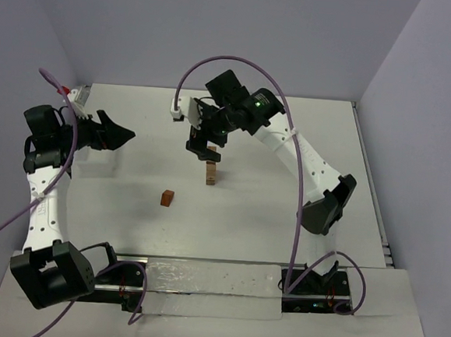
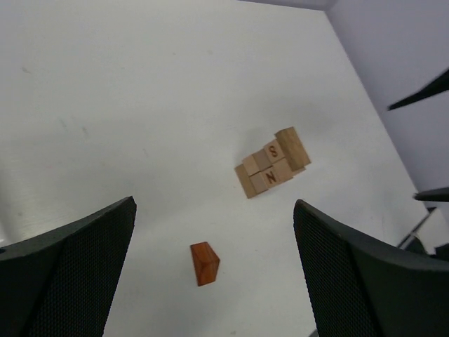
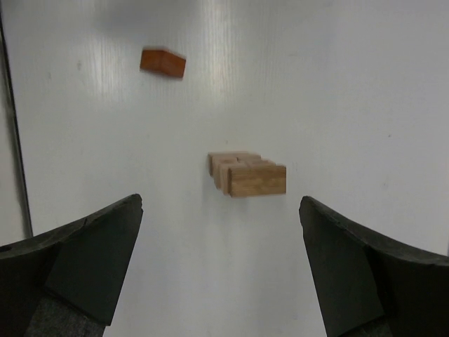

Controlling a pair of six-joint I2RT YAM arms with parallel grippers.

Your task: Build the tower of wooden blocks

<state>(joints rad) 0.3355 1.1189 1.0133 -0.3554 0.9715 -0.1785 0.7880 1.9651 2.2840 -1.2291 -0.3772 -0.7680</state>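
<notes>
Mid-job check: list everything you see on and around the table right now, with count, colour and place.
tower: one, tan wood blocks stacked two wide, some lettered; mid-table, below the right gripper; block count unclear.
loose block: one, reddish-brown; lying on the table left of the tower and nearer the arm bases, apart from it.
table: one, white; under everything.
cables: two, purple; one looping along each arm.
left gripper: one, black; open and empty, out at the left side, facing both blocks.
right gripper: one, black; open and empty, above the tower, not touching it.
</notes>
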